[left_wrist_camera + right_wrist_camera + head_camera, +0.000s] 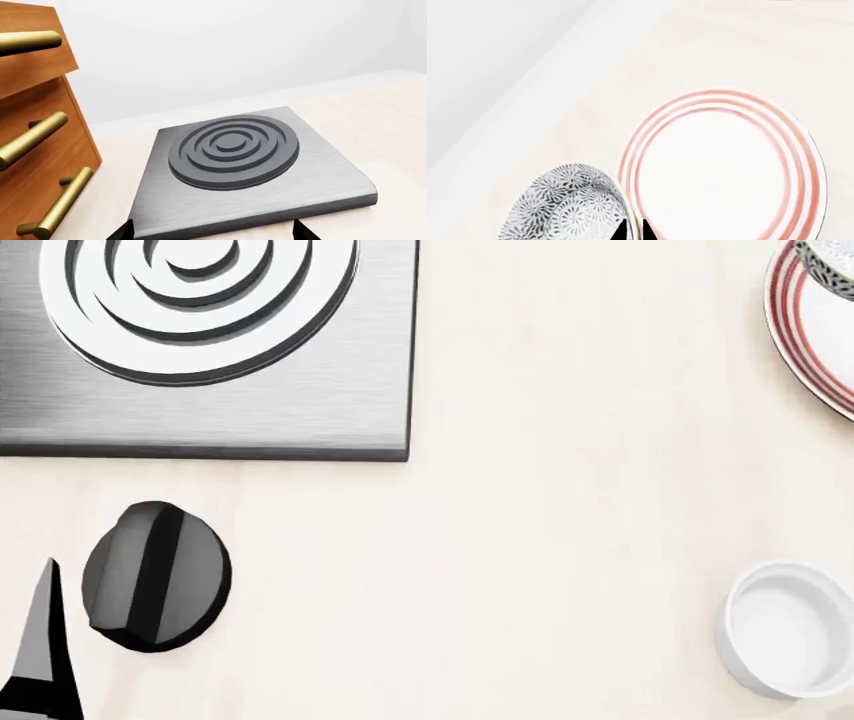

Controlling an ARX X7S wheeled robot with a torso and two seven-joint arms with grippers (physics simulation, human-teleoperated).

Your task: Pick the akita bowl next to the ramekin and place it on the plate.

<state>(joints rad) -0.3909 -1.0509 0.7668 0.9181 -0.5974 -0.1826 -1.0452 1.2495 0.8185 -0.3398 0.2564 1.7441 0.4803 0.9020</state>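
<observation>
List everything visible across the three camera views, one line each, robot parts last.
akita bowl: one, white with dark-grey floral pattern, beside the plate's rim in the right wrist view, right gripper tips at its edge
plate: one, white with red rings, on the light counter; partly visible at the head view's upper right
ramekin: one, plain white, at the head view's lower right
stove plate: one, brushed grey with concentric rings, on the counter
knob: one, black and grey, set in the counter in front of the stove plate
drawer unit: one, brown wood with brass handles, beside the stove plate
left gripper: black tips only
right gripper: black tips only
</observation>
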